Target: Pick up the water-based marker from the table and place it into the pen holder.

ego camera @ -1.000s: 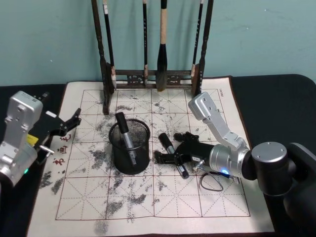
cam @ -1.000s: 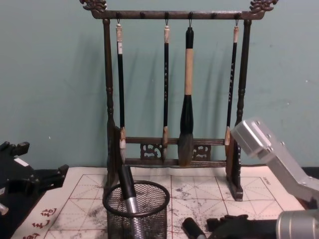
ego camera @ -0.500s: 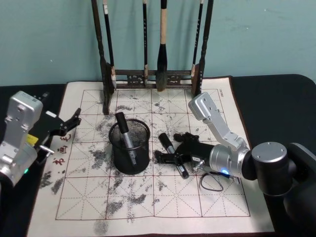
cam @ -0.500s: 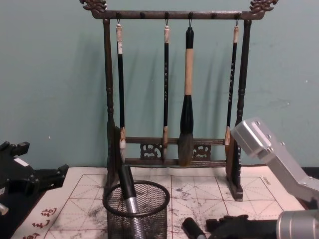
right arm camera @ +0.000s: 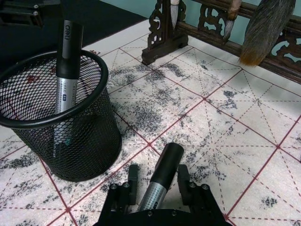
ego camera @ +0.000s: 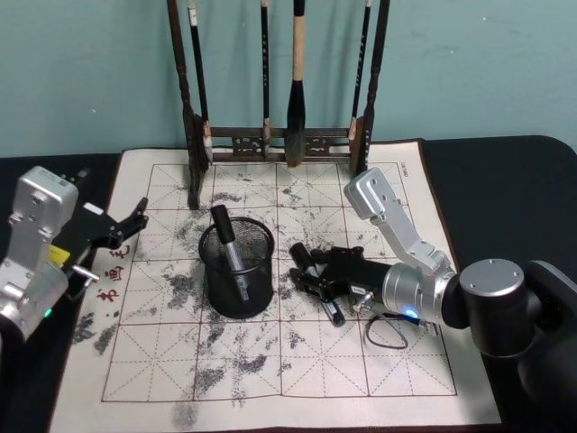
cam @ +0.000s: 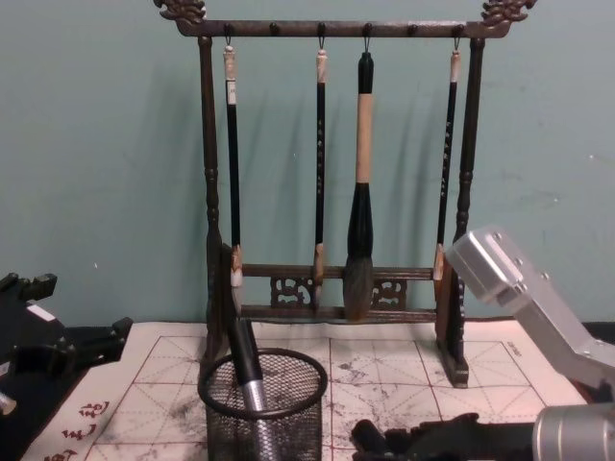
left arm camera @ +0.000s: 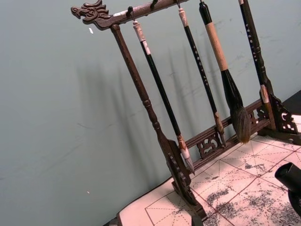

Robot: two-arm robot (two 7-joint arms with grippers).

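Looking at the right tool (right arm camera: 157, 182): its jaws straddle the black-capped silver marker (right arm camera: 165, 164), released, not clamped yet. The marker lies flat on the ink-stained grid mat (ego camera: 270, 379), long axis in line with the tool, just right of the round black mesh pen holder (right arm camera: 82, 150). The left tool (ego camera: 124, 227) sits parked far left, fingers spread.

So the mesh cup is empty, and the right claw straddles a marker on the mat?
No: the pen holder holds one marker, as the right wrist view shows. The right gripper does straddle a second marker on the mat.
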